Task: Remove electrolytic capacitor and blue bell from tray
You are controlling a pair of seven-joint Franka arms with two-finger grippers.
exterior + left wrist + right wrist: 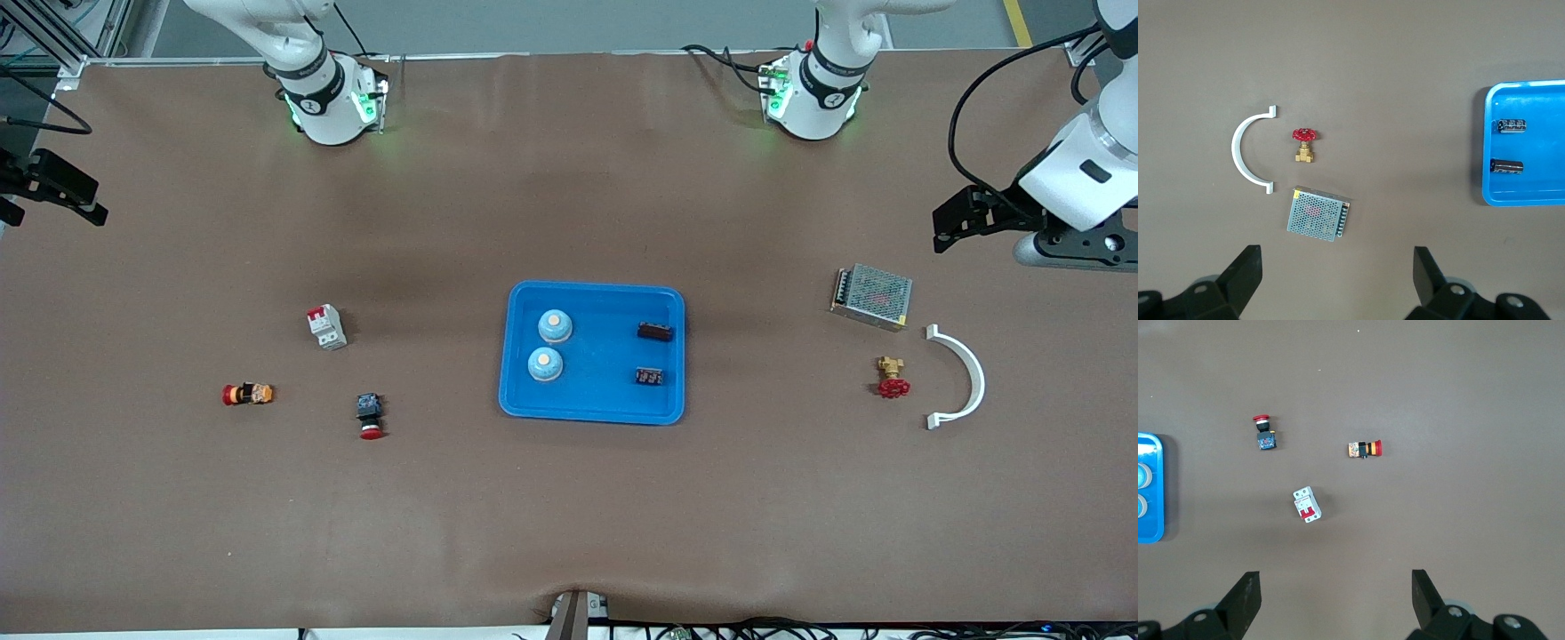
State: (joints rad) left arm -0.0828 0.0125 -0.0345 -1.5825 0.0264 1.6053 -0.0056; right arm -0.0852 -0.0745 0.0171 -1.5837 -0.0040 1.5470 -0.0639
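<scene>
Tray (593, 409) sitting mid-table, holding two blue bells (555, 326) and two dark capacitors (655, 332) (nothing removed yet). Left gripper (1335, 270) hanging, jaws apart, over the mesh box (1318, 213); right gripper (1336, 590), jaws apart, hovering near the breaker (1307, 505). Both arms well clear of the tray.

White arms, black cables; green base LEDs

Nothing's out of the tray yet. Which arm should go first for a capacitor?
Probably the left. Both capacitors lie at the left arm's end of the tray. The open left gripper already sees them; the open right gripper sees only the bells' edges.
</scene>
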